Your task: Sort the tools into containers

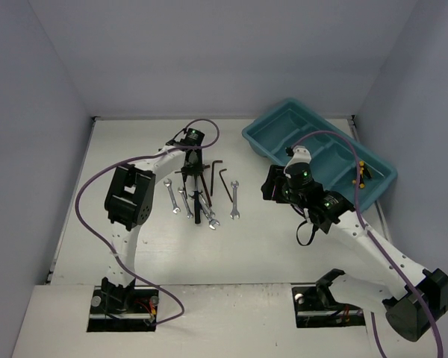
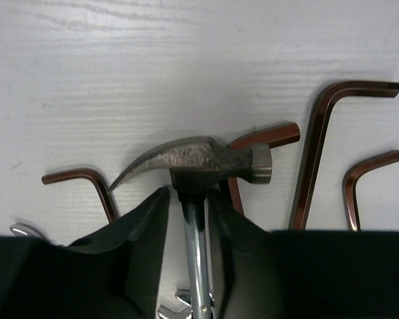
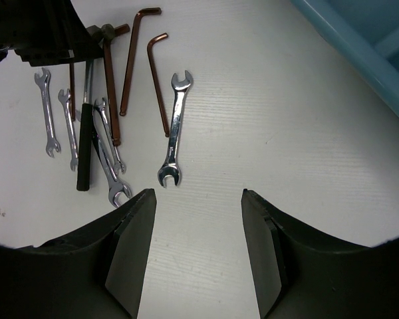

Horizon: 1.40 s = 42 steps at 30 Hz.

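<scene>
Nearest in the overhead view sit the left arm's base [image 1: 123,302] and the right arm's base [image 1: 328,297], at the near edge of the white table [image 1: 239,253]. Mid-table lies a cluster of tools: silver wrenches [image 1: 235,198], dark hex keys [image 1: 225,183] and a hammer [image 1: 198,207] with a black grip, with the left fingers [image 1: 193,165] down over its head end. A blue tray [image 1: 255,142] stands at the far right, apart from the cluster, with a yellow-and-black tool [image 1: 361,176] in one compartment. The right fingers [image 1: 272,184] hang between tray and tools. From the left wrist, the left fingers [image 2: 153,222] stand close on either side of the hammer's [image 2: 199,159] steel shaft just under the head; whether they clamp it cannot be told. Hex keys [image 2: 319,146] lie on the table [image 2: 153,66] around it. From the right wrist, the right fingers [image 3: 136,226] are spread wide with nothing between them, above bare table [image 3: 266,133]. One wrench [image 3: 175,126] lies just ahead, the other tools to its left, and the tray's [image 3: 359,50] wall is at the upper right.
</scene>
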Available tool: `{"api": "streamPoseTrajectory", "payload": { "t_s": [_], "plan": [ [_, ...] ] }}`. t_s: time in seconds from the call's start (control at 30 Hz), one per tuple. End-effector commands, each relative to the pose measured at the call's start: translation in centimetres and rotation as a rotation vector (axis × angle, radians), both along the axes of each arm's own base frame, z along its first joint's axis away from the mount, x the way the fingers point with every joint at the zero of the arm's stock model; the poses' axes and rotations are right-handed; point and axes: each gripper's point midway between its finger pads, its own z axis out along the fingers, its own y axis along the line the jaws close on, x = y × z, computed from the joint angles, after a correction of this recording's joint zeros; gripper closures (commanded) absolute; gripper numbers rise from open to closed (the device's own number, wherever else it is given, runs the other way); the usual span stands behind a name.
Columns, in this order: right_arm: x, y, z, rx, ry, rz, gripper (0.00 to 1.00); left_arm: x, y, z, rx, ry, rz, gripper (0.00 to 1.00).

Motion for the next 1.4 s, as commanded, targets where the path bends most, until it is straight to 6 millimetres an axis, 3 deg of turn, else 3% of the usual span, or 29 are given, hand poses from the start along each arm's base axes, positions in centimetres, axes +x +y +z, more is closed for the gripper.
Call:
{"api": "streamPoseTrajectory", "payload": {
  "t_s": [0.0,0.1,0.23,0.47,0.5,0.6,0.73,0.93,1.1,1.37],
  "plan": [
    [0.1,0.2,1.1,0.026,-0.036,0.001,0.48,2.8,-0.1,2.0,-0.045,-0.092,-0.005,0.82],
    [0.3,0.4,1.2,0.024,-0.034,0.006,0.48,3.3,-0.5,2.7,-0.067,-0.126,-0.038,0.98],
    [0.8,1.1,2.2,0.033,-0.046,0.025,0.49,3.3,-1.2,5.3,-0.114,-0.184,-0.068,1.00],
    [1.6,4.2,5.0,0.090,-0.061,0.101,0.46,1.5,-2.1,15.5,-0.261,-0.338,-0.049,1.00],
    [1.7,4.6,5.5,0.100,-0.067,0.107,0.44,1.2,-2.4,16.3,-0.280,-0.346,-0.054,1.00],
    [2.0,6.6,7.2,0.132,-0.089,0.144,0.35,-0.6,-4.0,21.8,-0.384,-0.425,-0.075,1.00],
    [2.8,8.8,9.7,0.174,-0.145,0.179,0.30,-2.8,-5.7,27.3,-0.517,-0.500,-0.106,1.00],
    [3.5,11.4,11.3,0.161,-0.209,0.246,0.29,-6.3,-7.3,33.5,-0.678,-0.570,-0.134,1.00],
    [3.4,13.8,12.4,0.185,-0.248,0.324,0.28,-8.7,-8.3,36.7,-0.766,-0.599,-0.163,1.00],
    [4.5,15.4,13.8,0.199,-0.297,0.350,0.29,-10.7,-8.7,38.2,-0.812,-0.636,-0.188,1.00]
  ]
}}
